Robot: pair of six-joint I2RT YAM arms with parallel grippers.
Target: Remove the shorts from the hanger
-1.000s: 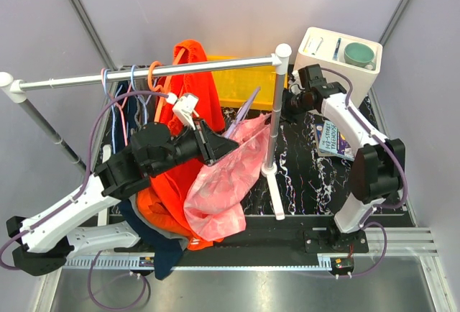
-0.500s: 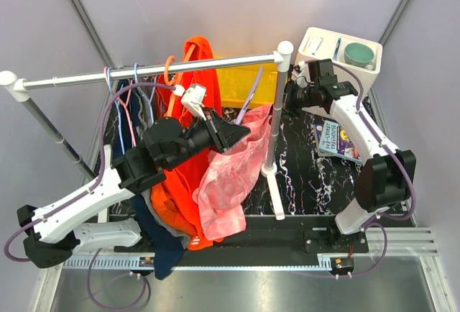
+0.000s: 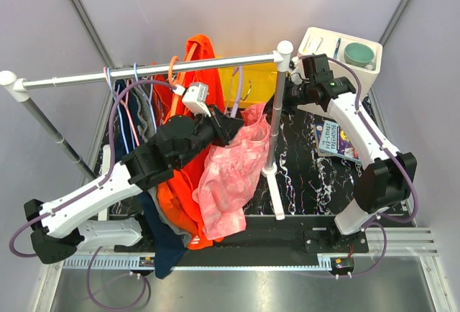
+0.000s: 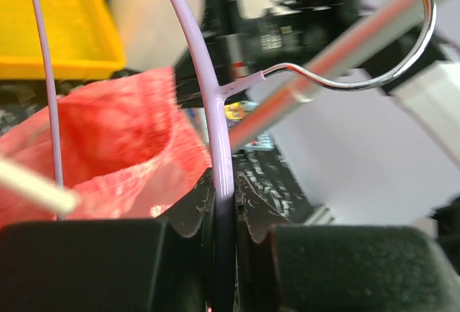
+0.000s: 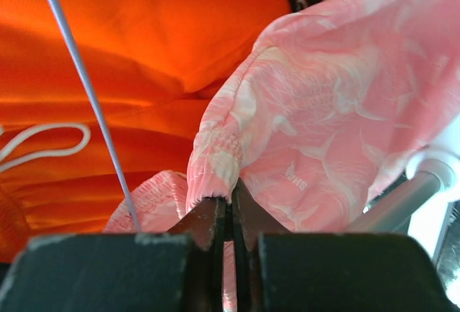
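Top external: left hand moved hanger with shorts.

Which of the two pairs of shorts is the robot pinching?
The light pink pair: the right tool is shut on its gathered edge. The bright orange pair hangs beside it, not pinched by that tool.

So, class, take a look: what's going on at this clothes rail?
Two robot arms are working pink shorts off a lilac hanger. The left arm has its jaws shut on the hanger's shoulder, beside the hook. The right arm has its jaws shut on the shorts' edge. The shorts are still partly on the hanger, beside orange shorts hung on the rail.
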